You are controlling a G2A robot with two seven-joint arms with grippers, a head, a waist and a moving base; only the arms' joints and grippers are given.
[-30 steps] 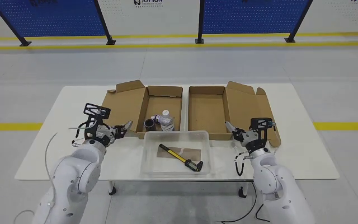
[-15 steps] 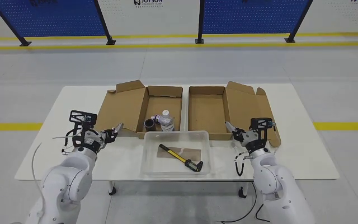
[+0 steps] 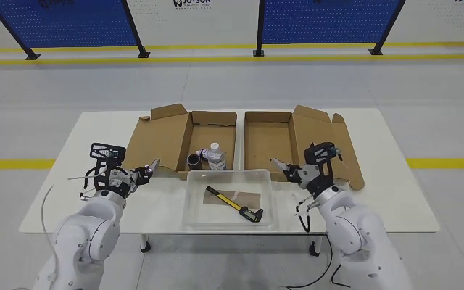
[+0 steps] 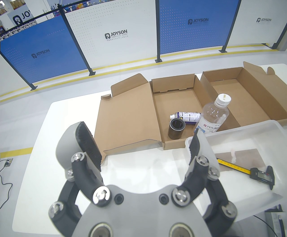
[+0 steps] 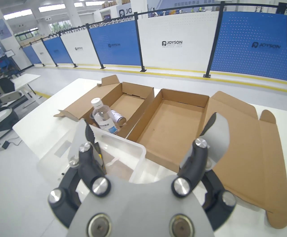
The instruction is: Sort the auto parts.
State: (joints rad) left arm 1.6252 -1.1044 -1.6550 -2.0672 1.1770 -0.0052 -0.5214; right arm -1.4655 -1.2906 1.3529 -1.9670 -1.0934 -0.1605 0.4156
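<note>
Auto parts look partly sorted: your left gripper (image 4: 139,130) hangs with fingers released beside the left box (image 3: 217,138), which holds a black cylinder (image 3: 194,159), spray can (image 4: 186,116) and bottle (image 4: 214,114). The caliper (image 3: 235,204) lies unsorted in the clear bin (image 3: 228,174), and your right gripper (image 3: 285,170), fingers released, hovers at its rim.

Caliper (image 3: 233,202) in clear bin (image 3: 190,197), bottle (image 3: 216,156) in box (image 3: 214,119)

Bright, even light from ceiling lamps (image 5: 48,8) casts only faint shadows on the white bench (image 3: 94,138), the floor (image 3: 232,83) carries a soft sheen, and both wrist views bow the fence panels (image 4: 116,33) toward their edges.
</note>
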